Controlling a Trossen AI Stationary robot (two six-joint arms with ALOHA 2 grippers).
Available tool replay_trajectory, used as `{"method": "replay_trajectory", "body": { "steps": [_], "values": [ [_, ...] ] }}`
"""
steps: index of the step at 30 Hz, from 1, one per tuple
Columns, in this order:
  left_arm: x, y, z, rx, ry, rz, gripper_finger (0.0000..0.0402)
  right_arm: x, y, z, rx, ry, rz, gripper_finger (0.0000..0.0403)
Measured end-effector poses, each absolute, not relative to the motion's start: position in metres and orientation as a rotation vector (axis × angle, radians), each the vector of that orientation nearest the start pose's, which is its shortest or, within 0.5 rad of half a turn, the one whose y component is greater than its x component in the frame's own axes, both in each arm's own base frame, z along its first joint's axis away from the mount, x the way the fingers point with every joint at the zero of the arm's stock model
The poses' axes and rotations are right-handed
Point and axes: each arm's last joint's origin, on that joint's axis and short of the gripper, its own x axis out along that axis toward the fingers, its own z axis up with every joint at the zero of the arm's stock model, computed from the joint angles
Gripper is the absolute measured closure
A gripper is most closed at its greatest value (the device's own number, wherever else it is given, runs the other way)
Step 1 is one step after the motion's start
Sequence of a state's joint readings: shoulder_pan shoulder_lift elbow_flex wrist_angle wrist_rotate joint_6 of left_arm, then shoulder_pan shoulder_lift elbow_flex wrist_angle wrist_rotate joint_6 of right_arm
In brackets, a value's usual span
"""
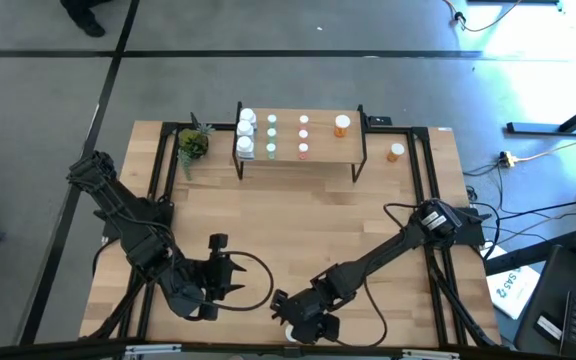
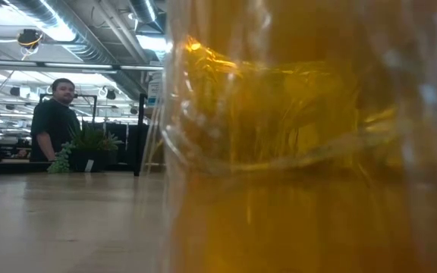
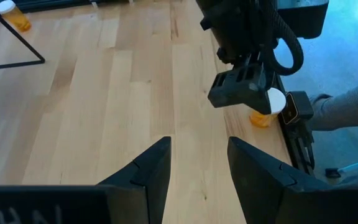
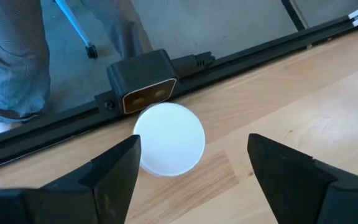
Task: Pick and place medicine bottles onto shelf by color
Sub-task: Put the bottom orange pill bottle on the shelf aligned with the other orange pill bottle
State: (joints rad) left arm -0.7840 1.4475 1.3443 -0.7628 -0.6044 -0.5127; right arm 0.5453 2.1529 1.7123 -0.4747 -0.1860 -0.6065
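Your right gripper [image 4: 191,165] hangs spread wide at the desk's [image 1: 308,220] near edge, over an orange bottle [image 4: 168,138] standing upright; its white cap sits between the fingers, nearer one, not gripped. Left gripper [image 3: 197,168] is spread too, empty, just beside it. On the shelf [image 1: 320,152], white, green, pink bottles and one orange; another orange bottle [image 1: 396,152] stands right of it.

Orange bottle [image 2: 309,152], a blurred amber mass over most of the low view, edges cut off.
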Motion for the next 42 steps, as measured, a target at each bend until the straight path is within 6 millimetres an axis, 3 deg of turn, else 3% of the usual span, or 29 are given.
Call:
{"method": "replay_trajectory", "body": {
  "steps": [12, 22, 31, 42],
  "values": [
    [0.222, -0.198, 0.330, 0.062, 0.678, 0.006, 0.0250, 0.399, 0.249, 0.198, -0.652, 0.708, 0.949, 0.0097],
    [0.222, -0.198, 0.330, 0.062, 0.678, 0.006, 0.0250, 0.401, 0.247, 0.198, -0.647, 0.710, 0.943, 0.0006],
    [0.222, -0.198, 0.330, 0.062, 0.678, 0.006, 0.0250, 0.400, 0.247, 0.195, -0.643, 0.723, 0.944, 0.0009],
    [0.222, -0.198, 0.330, 0.061, 0.678, 0.006, 0.0250, 0.404, 0.250, 0.177, -0.643, 0.753, 0.950, 0.0010]
  ]
}}
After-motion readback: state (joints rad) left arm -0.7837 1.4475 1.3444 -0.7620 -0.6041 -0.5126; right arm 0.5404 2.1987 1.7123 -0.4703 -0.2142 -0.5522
